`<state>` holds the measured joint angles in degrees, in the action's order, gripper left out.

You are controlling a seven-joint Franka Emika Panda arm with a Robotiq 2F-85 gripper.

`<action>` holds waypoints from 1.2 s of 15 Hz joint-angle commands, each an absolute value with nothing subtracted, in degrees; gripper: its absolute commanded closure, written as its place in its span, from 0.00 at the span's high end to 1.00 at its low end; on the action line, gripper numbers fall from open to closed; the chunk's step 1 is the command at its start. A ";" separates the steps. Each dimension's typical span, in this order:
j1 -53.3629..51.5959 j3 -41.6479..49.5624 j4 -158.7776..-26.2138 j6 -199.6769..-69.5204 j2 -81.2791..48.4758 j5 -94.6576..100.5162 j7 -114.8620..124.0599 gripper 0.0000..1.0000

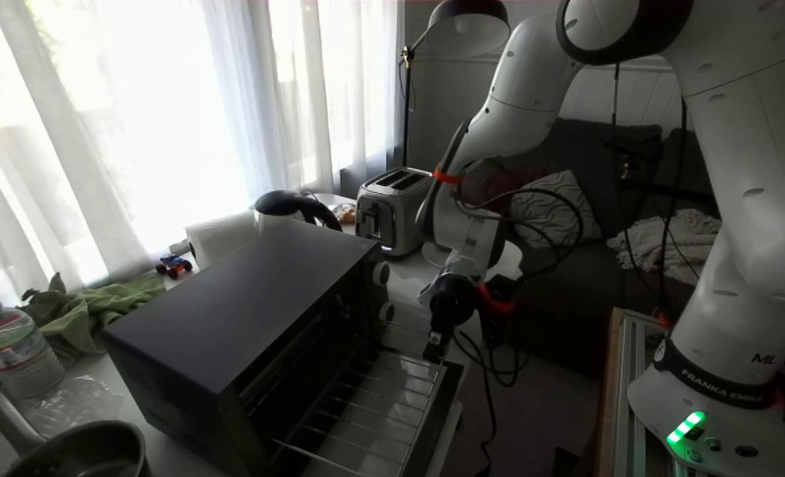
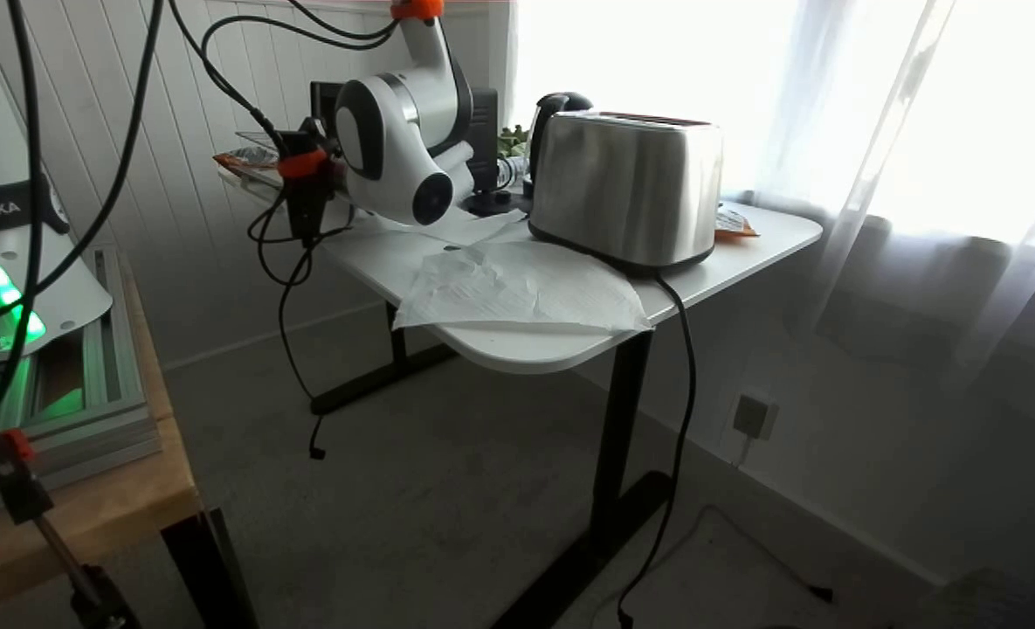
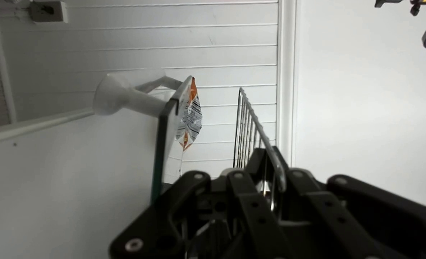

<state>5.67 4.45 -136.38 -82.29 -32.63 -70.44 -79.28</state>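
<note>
Grip status

We observe the claw [image 1: 434, 352] clamped on the edge of the wire rack [image 3: 264, 140], presumably because a slim bar suits pinching. Below the claw, the door [image 1: 437, 417] lies lowered, likely giving the rack clearance; across the rack from the claw stands the toaster oven [image 1: 246, 291]

We lose part of the wire rack [image 3: 260, 127] behind the pincer [image 3: 268, 162], and an exterior view crops the saucepan [image 1: 81, 440].
</note>
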 commanded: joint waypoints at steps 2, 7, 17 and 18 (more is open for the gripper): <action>5.11 4.14 -137.09 -82.31 -32.61 -74.42 -79.36 0.02; 4.13 4.20 -137.19 -83.49 -32.21 -76.64 -79.06 0.02; 4.64 5.56 -138.27 -82.81 -30.06 -72.10 -80.41 0.02; 4.85 5.73 -138.27 -82.47 -29.93 -71.47 -80.52 0.02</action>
<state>4.89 4.63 -136.42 -82.87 -32.48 -73.32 -79.26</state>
